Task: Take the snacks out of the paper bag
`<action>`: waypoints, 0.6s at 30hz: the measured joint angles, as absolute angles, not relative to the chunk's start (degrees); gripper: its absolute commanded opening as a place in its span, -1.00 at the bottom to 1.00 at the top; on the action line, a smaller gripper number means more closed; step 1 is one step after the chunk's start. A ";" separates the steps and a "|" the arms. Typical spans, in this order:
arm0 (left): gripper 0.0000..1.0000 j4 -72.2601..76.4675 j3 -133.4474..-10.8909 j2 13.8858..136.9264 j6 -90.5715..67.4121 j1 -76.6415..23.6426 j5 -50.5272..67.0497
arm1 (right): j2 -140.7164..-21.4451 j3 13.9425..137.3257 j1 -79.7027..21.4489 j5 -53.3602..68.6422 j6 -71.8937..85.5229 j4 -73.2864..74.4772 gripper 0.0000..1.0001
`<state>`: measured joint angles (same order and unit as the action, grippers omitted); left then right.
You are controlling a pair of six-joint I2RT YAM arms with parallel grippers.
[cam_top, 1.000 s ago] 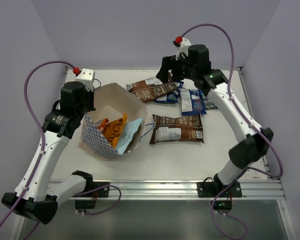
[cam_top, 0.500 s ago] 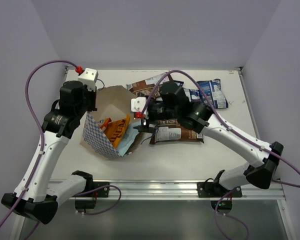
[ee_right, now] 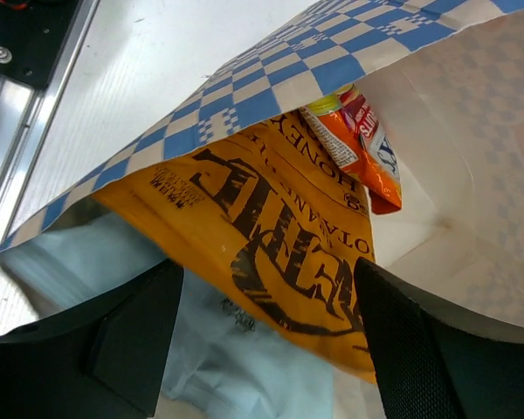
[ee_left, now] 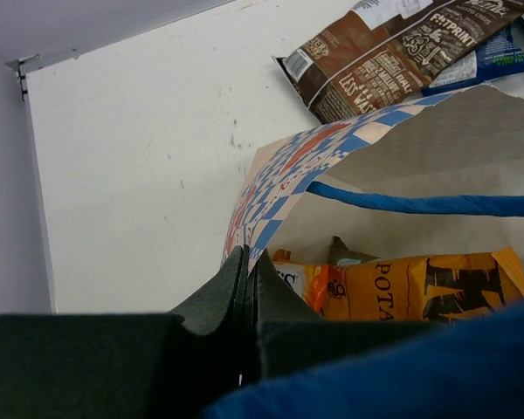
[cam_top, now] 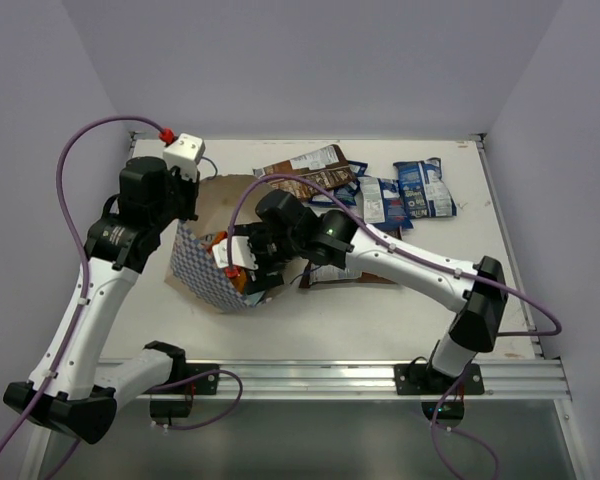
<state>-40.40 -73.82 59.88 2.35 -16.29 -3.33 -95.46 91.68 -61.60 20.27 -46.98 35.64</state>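
Note:
The paper bag (cam_top: 202, 272) stands upright on the table, its mouth facing up. My left gripper (ee_left: 247, 258) is shut on its checkered rim (ee_left: 284, 175) and holds the mouth up. My right gripper (ee_right: 266, 279) stands open at the mouth. Its fingers straddle an orange-yellow snack packet (ee_right: 271, 218) that lies on a light blue one (ee_right: 236, 367). A small orange packet (ee_right: 360, 148) sits deeper inside. Outside the bag lie dark brown snacks (cam_top: 305, 172) and dark blue ones (cam_top: 420, 190). Another brown packet (cam_top: 370, 272) is partly hidden under the right arm.
The loose packets crowd the back middle and back right of the table. A blue cord handle (ee_left: 419, 205) hangs across the bag's mouth. A metal rail (cam_top: 310, 375) runs along the near edge, and walls close in on both sides.
My right arm has swung from the back of the table, over the packets, down to the bag's mouth, staying open. The left gripper has kept its hold on the rim.

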 measured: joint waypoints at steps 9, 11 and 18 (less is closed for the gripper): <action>-1.00 -40.40 -73.82 59.81 2.68 -16.29 -2.11 | -104.09 95.57 -61.95 19.00 -48.88 35.88 -0.54; -1.00 -40.40 -73.82 59.72 2.66 -16.29 -2.15 | -104.31 95.61 -61.95 18.96 -49.10 35.94 -1.00; -1.00 -40.42 -73.82 59.20 2.59 -16.29 -3.55 | -101.69 96.40 -61.93 18.17 -48.25 34.81 -1.00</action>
<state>-40.42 -73.82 59.20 2.59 -16.29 -3.55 -101.69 96.40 -61.93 18.17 -48.25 34.81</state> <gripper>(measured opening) 0.020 0.011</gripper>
